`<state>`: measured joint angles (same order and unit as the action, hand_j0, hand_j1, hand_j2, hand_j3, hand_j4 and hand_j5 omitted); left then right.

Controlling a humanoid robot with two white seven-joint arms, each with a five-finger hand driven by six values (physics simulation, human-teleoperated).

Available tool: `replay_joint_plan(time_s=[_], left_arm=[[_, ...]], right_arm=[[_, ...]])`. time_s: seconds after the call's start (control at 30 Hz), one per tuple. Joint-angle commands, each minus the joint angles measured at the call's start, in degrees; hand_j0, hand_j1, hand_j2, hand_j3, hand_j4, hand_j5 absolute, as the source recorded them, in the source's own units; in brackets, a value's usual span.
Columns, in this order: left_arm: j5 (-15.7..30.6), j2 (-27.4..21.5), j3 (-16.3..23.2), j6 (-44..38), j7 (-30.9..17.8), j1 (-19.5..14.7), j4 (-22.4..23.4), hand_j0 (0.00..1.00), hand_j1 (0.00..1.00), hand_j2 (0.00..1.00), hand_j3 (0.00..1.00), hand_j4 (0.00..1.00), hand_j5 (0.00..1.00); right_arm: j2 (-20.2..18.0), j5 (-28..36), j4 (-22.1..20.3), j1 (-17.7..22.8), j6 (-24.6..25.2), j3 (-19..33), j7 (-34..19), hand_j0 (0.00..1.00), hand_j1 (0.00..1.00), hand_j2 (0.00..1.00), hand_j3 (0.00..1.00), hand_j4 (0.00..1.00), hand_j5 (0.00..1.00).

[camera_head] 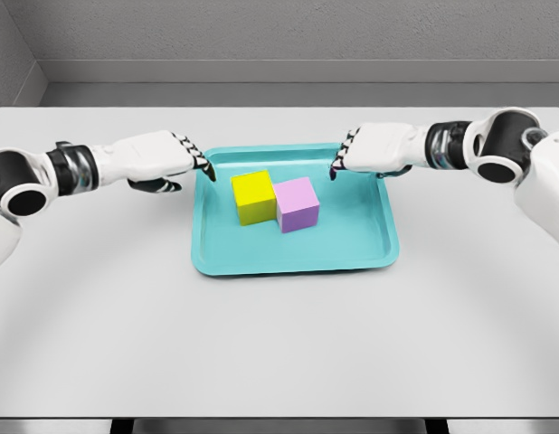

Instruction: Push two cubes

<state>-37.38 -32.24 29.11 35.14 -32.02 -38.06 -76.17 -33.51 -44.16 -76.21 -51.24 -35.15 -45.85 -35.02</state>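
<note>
Two cubes — yellow cube, purple cube — touching at tray centre. Left hand, right hand at far corners, fingers relaxed, holding nothing. Advised: push squarely, evenly.

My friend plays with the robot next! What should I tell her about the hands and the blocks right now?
Left hand: open, holding nothing, fingertips over the tray's upper left rim.
Right hand: open, holding nothing, fingertips over the tray's upper right rim.
Yellow cube and pink cube: side by side in the middle of the tray, touching, yellow on the left. Neither hand touches a cube.
Done: the cubes already sit pressed together.
Left: probably little, if pushing them together was the goal. Check that first; otherwise push from the outer sides.
</note>
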Motion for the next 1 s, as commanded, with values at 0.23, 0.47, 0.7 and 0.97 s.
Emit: replay_joint_plan(time_s=[0.23, 0.47, 0.7, 0.97], left_arm=[[3.6, -4.2, -1.0, -0.1, 0.0, 0.3, 0.1, 0.68, 0.68, 0.68, 0.68, 0.68, 0.68], [6.5, -8.2, -5.0, -0.1, 0.1, 0.9, 0.4, 0.69, 0.69, 0.69, 0.69, 0.69, 0.69], [6.5, -8.1, -5.1, -0.1, 0.1, 0.9, 1.0, 0.69, 0.69, 0.69, 0.69, 0.69, 0.69], [6.4, -8.2, -5.8, -0.1, 0.1, 0.9, 2.0, 0.69, 0.69, 0.69, 0.69, 0.69, 0.69]], right_arm=[[-13.8, 2.4, -21.2, 5.5, 0.2, 0.9, 0.0, 0.77, 0.77, 0.77, 0.77, 0.77, 0.77], [-16.8, 6.6, -25.0, 6.2, 0.2, 0.9, 0.0, 0.77, 0.77, 0.77, 0.77, 0.77, 0.77], [-11.1, 7.8, -25.1, 6.9, 0.2, -2.8, 0.0, 0.77, 0.77, 0.77, 0.77, 0.77, 0.77], [-9.3, 8.5, -25.0, 7.1, 0.2, -5.1, 0.0, 0.77, 0.77, 0.77, 0.77, 0.77, 0.77]])
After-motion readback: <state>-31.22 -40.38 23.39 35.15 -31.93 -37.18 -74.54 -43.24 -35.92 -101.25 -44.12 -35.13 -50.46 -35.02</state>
